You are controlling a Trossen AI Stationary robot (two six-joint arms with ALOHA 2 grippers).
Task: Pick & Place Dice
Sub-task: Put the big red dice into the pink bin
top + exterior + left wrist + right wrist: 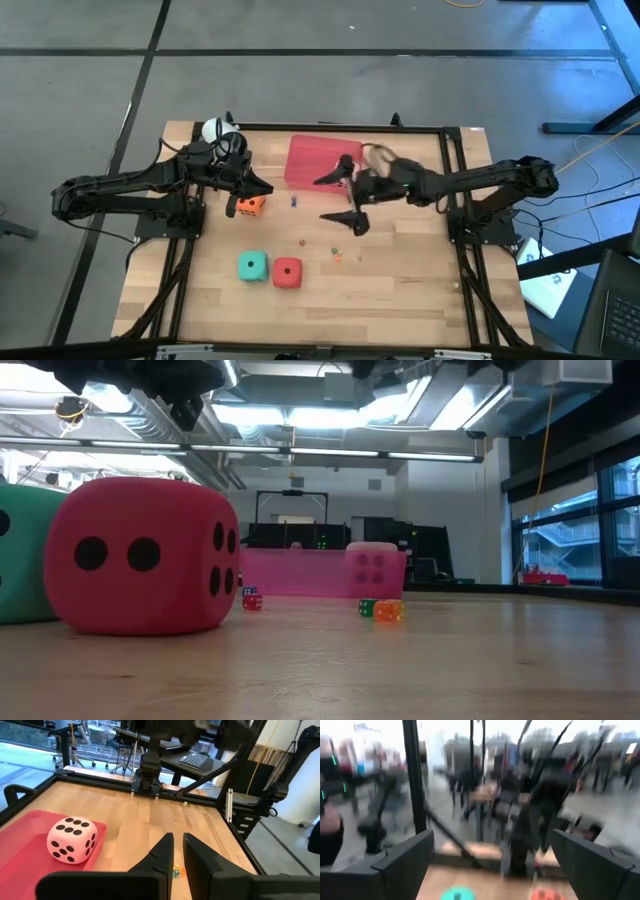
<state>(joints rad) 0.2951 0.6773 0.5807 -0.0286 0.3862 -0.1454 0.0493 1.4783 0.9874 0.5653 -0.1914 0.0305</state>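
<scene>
The pale pink die [72, 839] sits on the pink tray [310, 160] near its right end, and shows too in the low view [375, 568]. The orange die [247, 206] lies on the table left of centre. The teal die [252, 266] and the red die [288, 272] stand side by side nearer the front edge. My right gripper [342, 198] hangs open above the table beside the tray's near right corner, fingers pointing left. My left gripper [258, 186] is shut, raised just beyond the orange die, with nothing between its fingers [165, 855].
Tiny coloured dice [380, 610] lie scattered on the wood between the tray and the two near dice. A white round thing [214, 130] sits at the far left corner. A black frame [455, 200] borders the table. Bare wood stretches at the right front.
</scene>
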